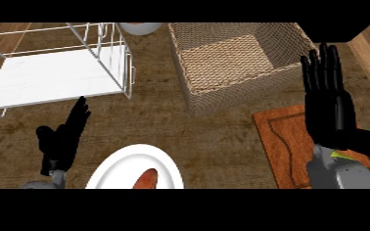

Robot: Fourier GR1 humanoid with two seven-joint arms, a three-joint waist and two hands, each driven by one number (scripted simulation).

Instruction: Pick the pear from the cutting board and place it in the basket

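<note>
Dark wood-grain counter seen from above. Square woven wicker basket sits top centre-right, tan, nothing visible inside. Orange-brown wooden cutting board at lower right, just below the basket's near corner. Right hand, black, is over the board's far right part, fingers straight and held side by side, pointing away toward the basket's right wall; it grips nothing. A small yellow-green patch at the right wrist shows between hand and grey forearm; can't tell whether that is the pear, and no pear is plainly seen anywhere on the board or in the basket. Left hand, black, lower left, open with fingers straight and up, resting. White round plate at bottom centre-left, just beside the left hand, carrying a reddish-orange item, cut off by the edge. White wire rack on a white tray, upper left. Pale bowl rim at top, between rack and basket.
</note>
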